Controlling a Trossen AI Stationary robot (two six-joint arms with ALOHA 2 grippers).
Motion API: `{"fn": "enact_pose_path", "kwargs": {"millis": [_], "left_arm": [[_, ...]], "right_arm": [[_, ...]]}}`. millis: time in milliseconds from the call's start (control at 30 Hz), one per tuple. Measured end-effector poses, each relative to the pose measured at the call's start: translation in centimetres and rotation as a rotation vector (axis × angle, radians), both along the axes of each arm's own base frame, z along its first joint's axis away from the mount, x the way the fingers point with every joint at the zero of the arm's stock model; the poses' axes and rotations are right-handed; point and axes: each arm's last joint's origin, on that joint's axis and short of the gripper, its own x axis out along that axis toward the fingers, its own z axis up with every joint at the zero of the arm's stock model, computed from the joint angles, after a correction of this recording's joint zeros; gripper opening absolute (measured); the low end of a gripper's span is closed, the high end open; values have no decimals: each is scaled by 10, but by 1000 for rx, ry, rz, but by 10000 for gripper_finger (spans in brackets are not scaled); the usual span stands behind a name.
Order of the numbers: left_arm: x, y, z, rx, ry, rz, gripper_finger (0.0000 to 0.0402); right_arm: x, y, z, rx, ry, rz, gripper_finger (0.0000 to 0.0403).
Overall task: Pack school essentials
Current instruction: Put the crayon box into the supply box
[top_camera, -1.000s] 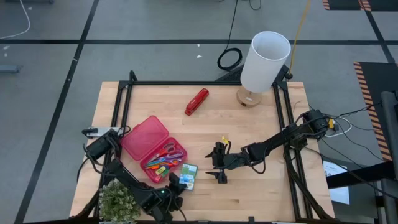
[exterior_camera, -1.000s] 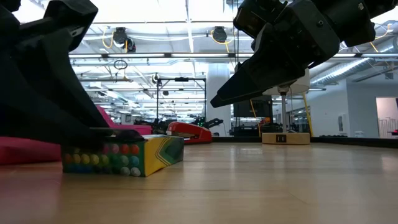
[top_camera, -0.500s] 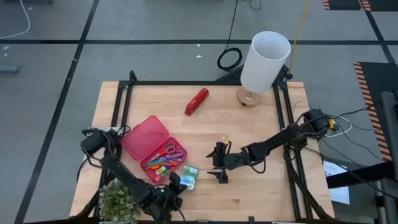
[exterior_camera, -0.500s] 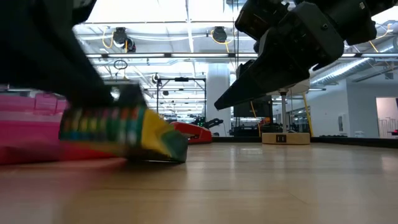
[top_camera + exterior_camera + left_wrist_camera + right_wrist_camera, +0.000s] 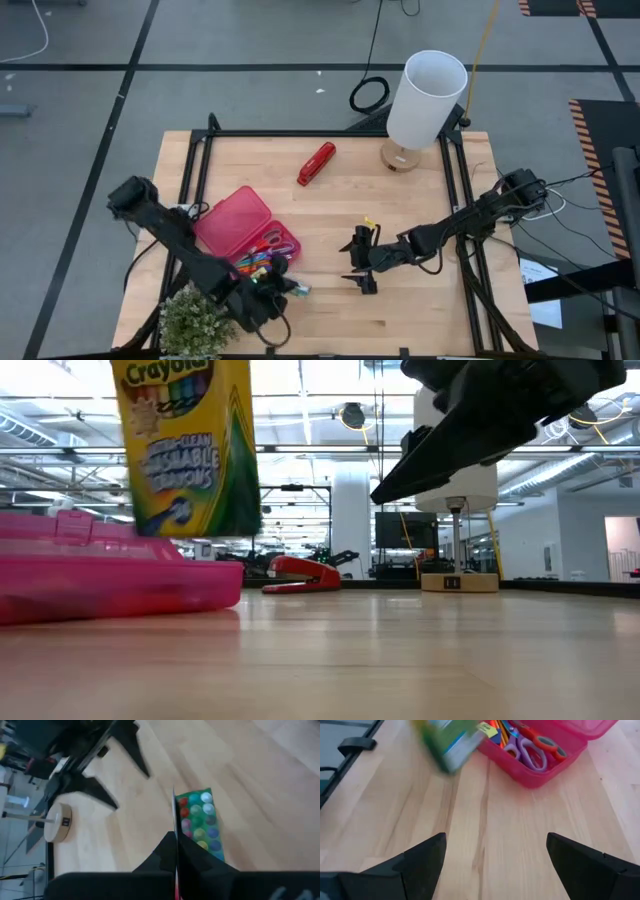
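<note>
The green-yellow crayon box [image 5: 185, 450] hangs upright over bare table just beside the near right of the open pink case [image 5: 110, 575], with my left gripper [image 5: 280, 290] shut on it. In the left wrist view the box [image 5: 200, 822] reaches out past the fingers. The case [image 5: 245, 235] holds scissors [image 5: 535, 750] and orange pens. My right gripper [image 5: 358, 267] hovers open over bare table to the right of the case, its fingers spread wide in its own view [image 5: 495, 865], holding nothing. My left gripper pinches the crayon box between its two fingers [image 5: 170, 852], which meet on the box's end nearest the wrist [image 5: 176, 832]. The fingers come from above, along the box's length. The box hangs below them upright, lifted clear of the table and the case.
A red stapler [image 5: 316, 163] lies toward the far side. A white lamp [image 5: 425, 100] stands at the far right. A small green plant [image 5: 190, 325] sits at the near left corner, close to my left arm. Bare wood lies between the case and my right gripper.
My left gripper has raised the crayon box from lying flat on the table, tipping it upright and carrying it clear, a little toward the pink case. My right gripper has drifted slightly toward the table's right edge, still open.
</note>
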Motion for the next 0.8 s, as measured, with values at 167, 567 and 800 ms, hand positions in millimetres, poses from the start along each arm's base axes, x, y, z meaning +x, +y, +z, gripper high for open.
{"fn": "enact_pose_path", "kwargs": {"millis": [167,567,800], "left_arm": [[-15,28,39,-69,-19,-1,7],[-54,77,71,-110,104,63,4],[-51,87,49,-88,214,23,3]], "right_arm": [[-2,1,1,-5,7,7,340],[-2,1,1,-10,12,9,340],[-2,1,1,-9,12,9,340]]}}
